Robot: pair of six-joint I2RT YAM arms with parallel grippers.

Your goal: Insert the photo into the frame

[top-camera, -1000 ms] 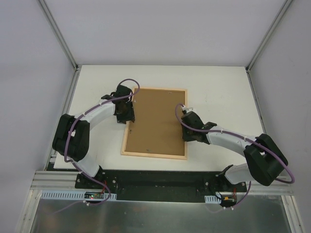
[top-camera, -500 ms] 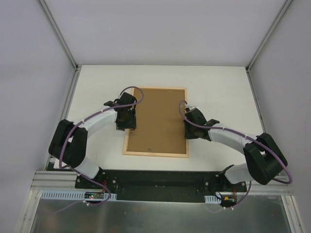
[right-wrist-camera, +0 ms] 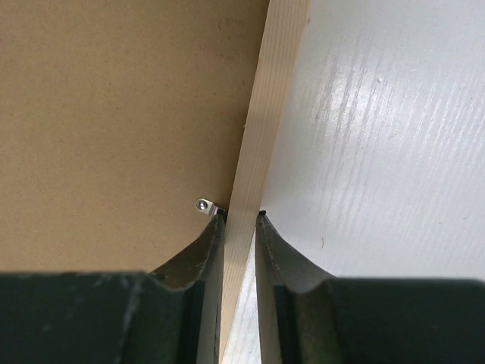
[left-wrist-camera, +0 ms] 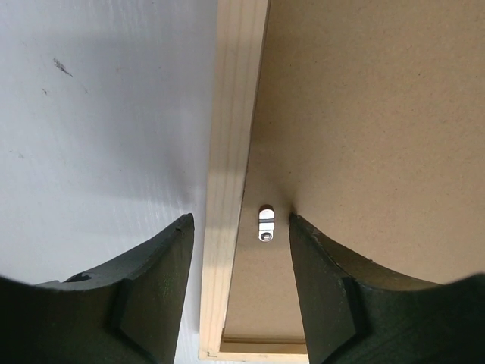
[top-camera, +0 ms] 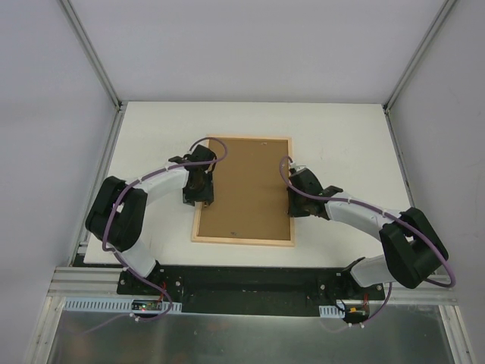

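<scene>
— What is on the left?

— The left gripper (left-wrist-camera: 240, 221) hangs over the left rail of the thin rectangular light-wood frame (top-camera: 241, 241). Its black jaws stand wide and hold nothing. One finger (left-wrist-camera: 151, 288) is over the white table (left-wrist-camera: 98, 114) and the other is over the plain brown backing board (left-wrist-camera: 364, 114). The rail and a small silver metal clip (left-wrist-camera: 266, 224) show in the gap between them.

— And the frame itself?

— It lies flat near the middle of the table, back side up, its long sides running away from the arm bases. The board fills it inside the rails.

— The right side?

— The right gripper (right-wrist-camera: 239, 216) is at the right rail, about halfway along. Its jaws are narrow and closed on that rail, with one black fingertip (right-wrist-camera: 198, 262) against each face of the wood. A second small silver clip (right-wrist-camera: 204, 205) sits on the board just beside the inner fingertip.
</scene>
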